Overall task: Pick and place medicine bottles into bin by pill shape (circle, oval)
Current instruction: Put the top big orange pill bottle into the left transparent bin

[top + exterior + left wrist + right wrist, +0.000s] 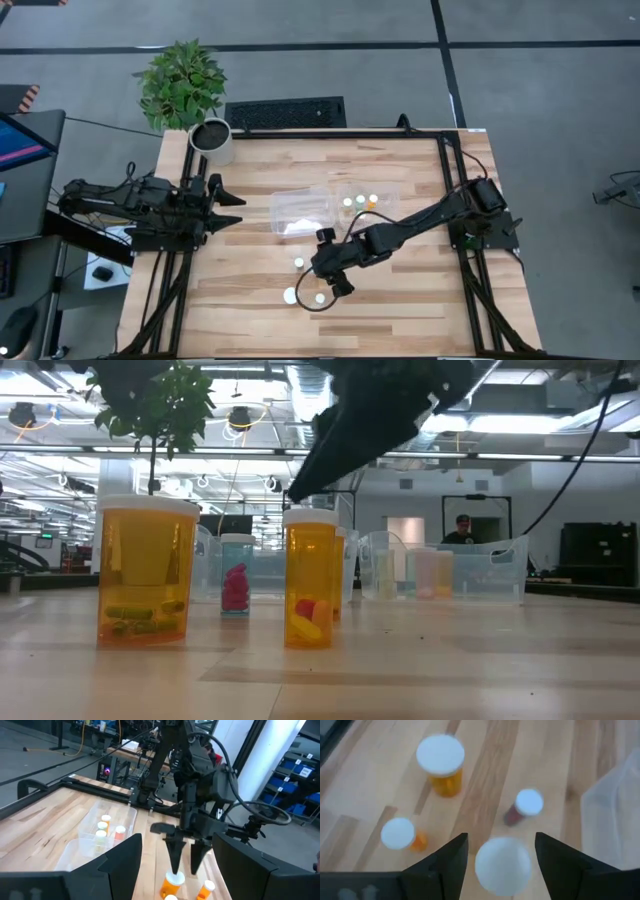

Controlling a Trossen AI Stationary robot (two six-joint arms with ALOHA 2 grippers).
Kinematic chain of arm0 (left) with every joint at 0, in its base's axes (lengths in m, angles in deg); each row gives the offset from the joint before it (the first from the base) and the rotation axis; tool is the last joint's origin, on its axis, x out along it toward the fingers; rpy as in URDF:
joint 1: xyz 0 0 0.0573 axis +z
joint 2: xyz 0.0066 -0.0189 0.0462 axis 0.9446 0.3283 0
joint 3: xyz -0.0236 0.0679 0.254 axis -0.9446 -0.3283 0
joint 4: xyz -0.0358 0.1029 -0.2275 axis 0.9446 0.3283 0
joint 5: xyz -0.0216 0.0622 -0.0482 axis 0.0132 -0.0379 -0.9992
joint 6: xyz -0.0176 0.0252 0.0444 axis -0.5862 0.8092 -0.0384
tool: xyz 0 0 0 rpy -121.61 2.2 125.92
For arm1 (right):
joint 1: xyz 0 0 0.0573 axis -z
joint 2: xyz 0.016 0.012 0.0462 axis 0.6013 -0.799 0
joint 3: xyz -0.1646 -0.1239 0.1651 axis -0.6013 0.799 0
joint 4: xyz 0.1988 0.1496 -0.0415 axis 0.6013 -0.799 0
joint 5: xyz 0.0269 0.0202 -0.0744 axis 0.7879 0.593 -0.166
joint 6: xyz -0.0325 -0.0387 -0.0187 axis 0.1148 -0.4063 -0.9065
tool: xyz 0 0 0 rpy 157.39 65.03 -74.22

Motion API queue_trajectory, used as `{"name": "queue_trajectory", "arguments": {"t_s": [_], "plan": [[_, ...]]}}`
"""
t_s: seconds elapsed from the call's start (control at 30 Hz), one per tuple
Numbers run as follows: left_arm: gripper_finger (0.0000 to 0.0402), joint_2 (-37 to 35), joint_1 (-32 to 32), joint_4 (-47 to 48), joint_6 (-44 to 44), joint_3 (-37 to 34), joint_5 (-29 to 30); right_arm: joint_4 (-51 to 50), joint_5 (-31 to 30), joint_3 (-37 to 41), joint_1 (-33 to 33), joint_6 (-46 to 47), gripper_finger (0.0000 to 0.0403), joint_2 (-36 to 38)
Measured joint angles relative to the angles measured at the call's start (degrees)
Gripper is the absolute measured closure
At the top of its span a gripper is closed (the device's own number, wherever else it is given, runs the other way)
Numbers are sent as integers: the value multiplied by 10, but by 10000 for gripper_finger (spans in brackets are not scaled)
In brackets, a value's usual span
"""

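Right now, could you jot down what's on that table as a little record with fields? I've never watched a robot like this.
Left gripper: open, waiting at the table's left edge
Right gripper: open, hovering over a white-capped bottle
Loose bottles: four in the right wrist view, including a wide orange one
Right bin: clear, four bottles inside
Left bin: clear, contents unclear
Plant: in a white pot at the far left corner

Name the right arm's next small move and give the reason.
Probably lower straight down, then close. The right gripper hangs open above a white-capped bottle, whose cap sits centred between the jaws but is not yet gripped; the other bottles stand clear.
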Motion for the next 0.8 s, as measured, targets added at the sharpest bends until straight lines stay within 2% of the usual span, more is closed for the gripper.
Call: {"name": "queue_trajectory", "arguments": {"t_s": [0.3,0.8], "plan": [[166,1,0,-1,0,0,1,-20,1,-11,0,2,127,-11],[166,1,0,0,0,0,1,-18,2,-11,1,20,125,-21]]}}
